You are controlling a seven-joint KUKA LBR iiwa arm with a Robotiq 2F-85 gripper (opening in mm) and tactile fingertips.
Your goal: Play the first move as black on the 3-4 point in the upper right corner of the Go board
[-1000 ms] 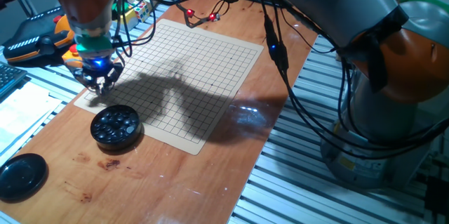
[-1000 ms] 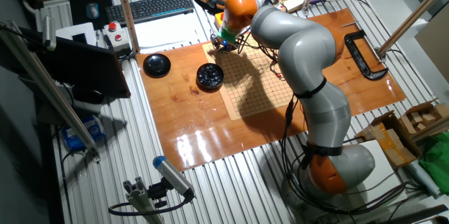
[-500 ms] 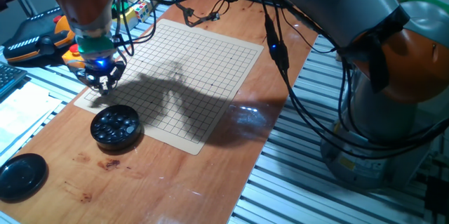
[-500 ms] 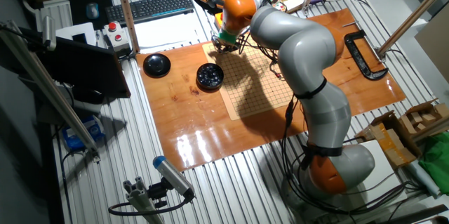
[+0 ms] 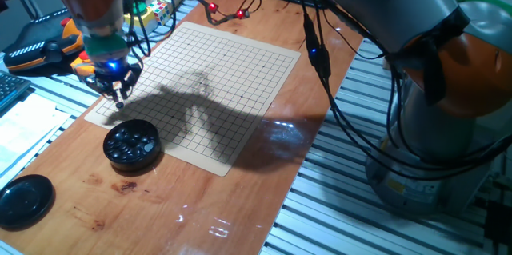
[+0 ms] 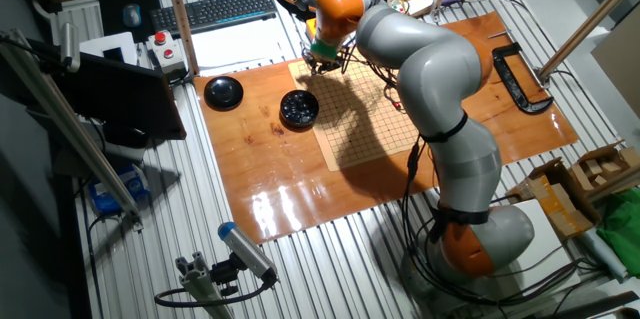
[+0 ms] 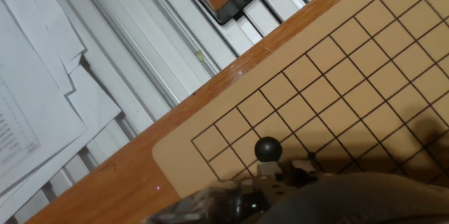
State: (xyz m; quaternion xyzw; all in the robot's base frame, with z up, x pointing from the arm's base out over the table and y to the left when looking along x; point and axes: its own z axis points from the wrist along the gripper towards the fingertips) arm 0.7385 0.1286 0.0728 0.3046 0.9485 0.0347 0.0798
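Gripper: the gripper (image 5: 118,95) is seen hanging over the board's corner nearest the bowl, fingers pointed down; they're pinched nearly shut on a small black stone.

Black stone: a small black stone (image 7: 267,149) is seen held above the Go board (image 5: 240,63) in the hand view, appearing over a grid crossing a couple of lines in from the corner, just at 12 o'clock from the gripper body (image 7: 280,189). It's touching the fingertips.

Bowl: a round black bowl of stones (image 5: 132,144) is parked on the wooden table (image 5: 200,199), just off the board edge, at roughly 5 o'clock from the gripper.

Lid: a black lid (image 5: 25,200) is lying well apart, at 8 o'clock from the bowl.

Other fixed view: the gripper (image 6: 322,62) is found at the board's far corner, with the bowl (image 6: 298,108) at 7 o'clock from it.
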